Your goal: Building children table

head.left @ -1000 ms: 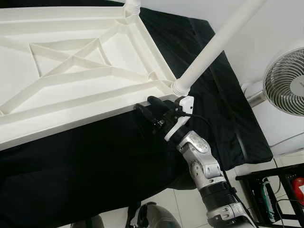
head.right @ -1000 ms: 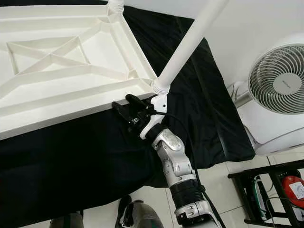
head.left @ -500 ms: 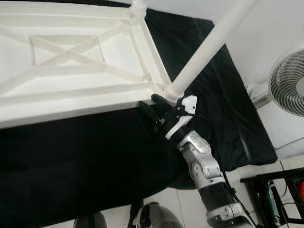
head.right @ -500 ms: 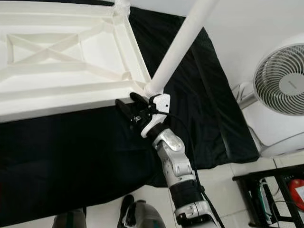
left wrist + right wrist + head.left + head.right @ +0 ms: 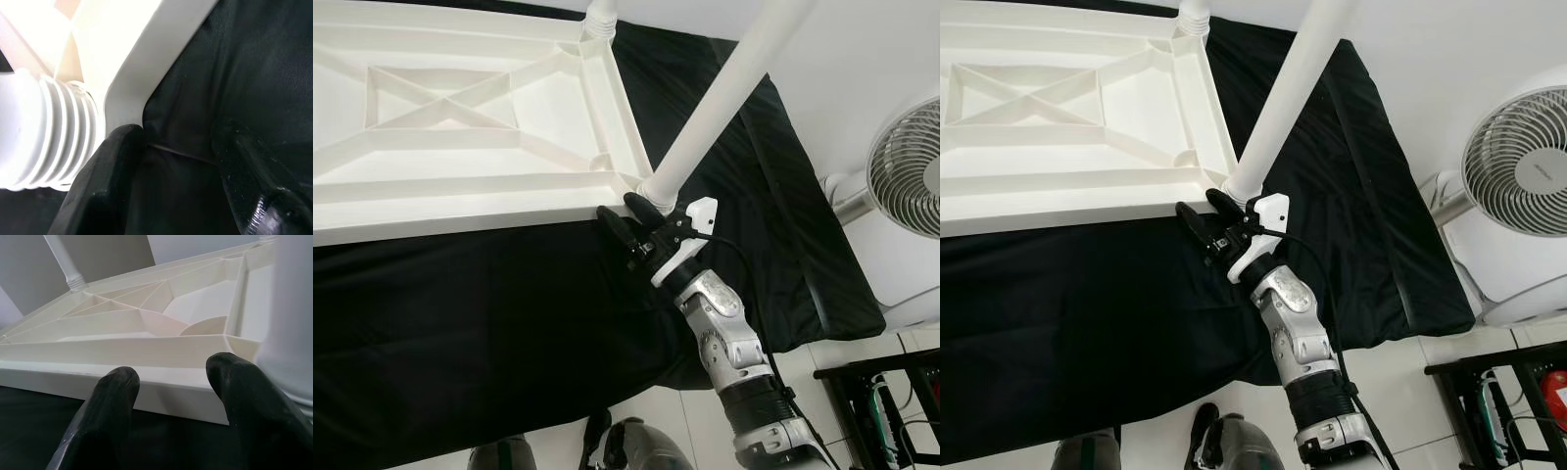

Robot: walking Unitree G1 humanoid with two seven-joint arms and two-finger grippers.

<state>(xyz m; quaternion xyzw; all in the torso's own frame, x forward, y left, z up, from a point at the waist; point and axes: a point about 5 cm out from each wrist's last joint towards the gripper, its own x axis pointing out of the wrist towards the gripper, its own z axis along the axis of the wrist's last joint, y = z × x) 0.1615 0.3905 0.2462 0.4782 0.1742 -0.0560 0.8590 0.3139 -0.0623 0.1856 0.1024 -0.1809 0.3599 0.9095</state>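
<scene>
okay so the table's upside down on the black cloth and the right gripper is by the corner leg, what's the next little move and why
Probably ease the open right gripper forward to close around the base of the white plastic table leg. Its black fingers sit spread just short of the rim of the upturned white ribbed tabletop, with the leg's base just beside them, so nothing is gripped yet.

Smooth white plastic tabletop [image 5: 460, 191], matt black cloth [image 5: 489, 313]

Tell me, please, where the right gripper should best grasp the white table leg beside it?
Probably low on the table leg, just above its ribbed collar, approached from the near side where the right gripper waits open: the shaft there is round, bare and slim enough for the fingers.
</scene>
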